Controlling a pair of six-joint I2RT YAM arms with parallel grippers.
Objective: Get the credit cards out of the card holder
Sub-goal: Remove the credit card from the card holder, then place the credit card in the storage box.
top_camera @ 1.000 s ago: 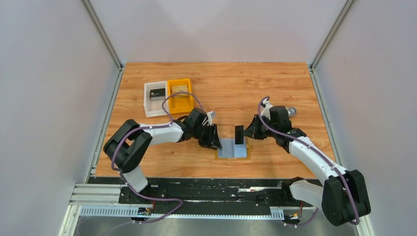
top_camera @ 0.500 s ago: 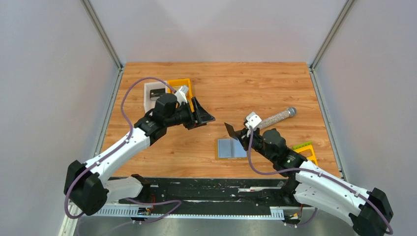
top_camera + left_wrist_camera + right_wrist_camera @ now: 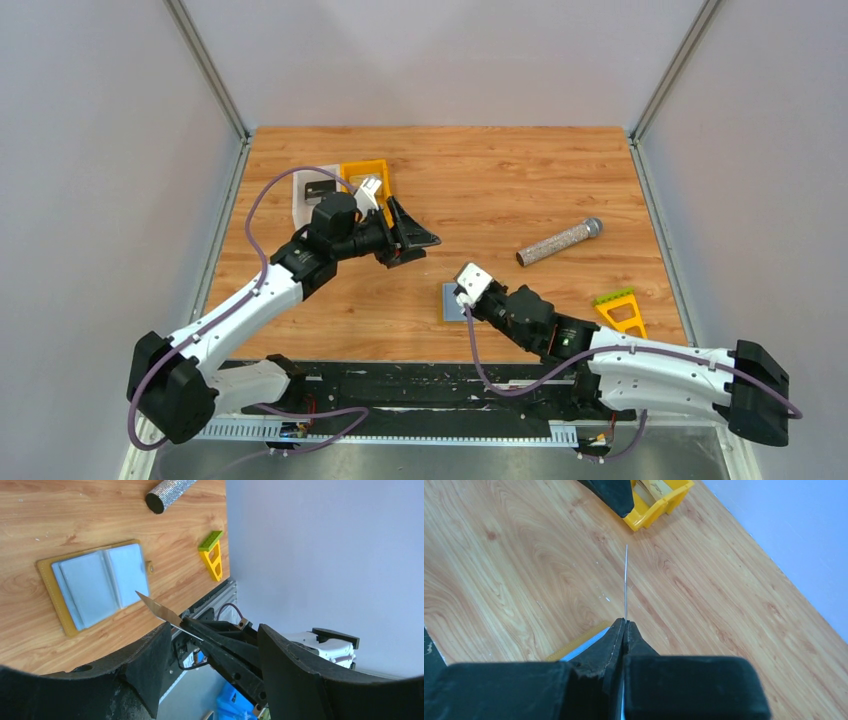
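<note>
Since half a second back: the right arm is drawing in low toward the near edge of the bench (image 3: 480,180). Its wrist is now covering the right part of the card holder (image 3: 451,302) in the top view. The silver tube (image 3: 560,241) and the yellow tool (image 3: 621,311) with its green end are now lying fully uncovered. The left arm is barely shifting.

- Card holder: lying open and flat at the front middle of the bench, between the two arms. The left wrist view is showing a mustard-tan border around two light-blue panels side by side, with a small stud at one tan edge.
- Right gripper (image 3: 625,622): fingers pressed together, pinching a thin credit card (image 3: 626,580). The card is showing edge-on as a bright line in its own camera. In the left wrist view it is showing as a grey sliver sticking out over the bench, just beside the holder and clear of it.
- Left gripper (image 3: 214,630): fingers spread wide, holding nothing, hanging above the bench near the bins and well apart from the holder.
- White bin (image 3: 303,212): sitting at the far left and holding one black object (image 3: 320,189).
- Orange bin (image 3: 372,172): touching the white bin's right side and partly hidden by the left wrist. The right wrist view is showing a pale tan flat piece inside; cannot tell what it is.
</note>
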